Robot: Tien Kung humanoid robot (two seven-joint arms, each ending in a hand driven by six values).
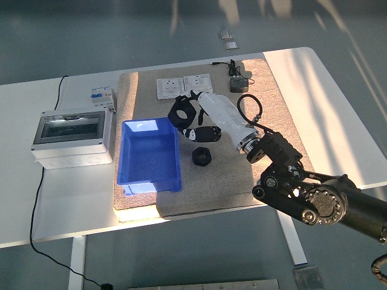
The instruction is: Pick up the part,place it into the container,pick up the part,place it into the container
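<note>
One part (201, 156) just below right hand (192, 118), apart.

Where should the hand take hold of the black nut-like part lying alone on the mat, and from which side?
Grip the black part across its outer flats, coming from above. It lies flat on the mat with its hole facing up, clear of the blue container, so the sides look free for the right hand.

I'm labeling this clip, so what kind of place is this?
Probably an electrical assembly or robotics test bench, not a home. A grey distribution box with a circuit breaker behind it sits on a white table, beside a blue bin and wall socket plates on a mat.
</note>
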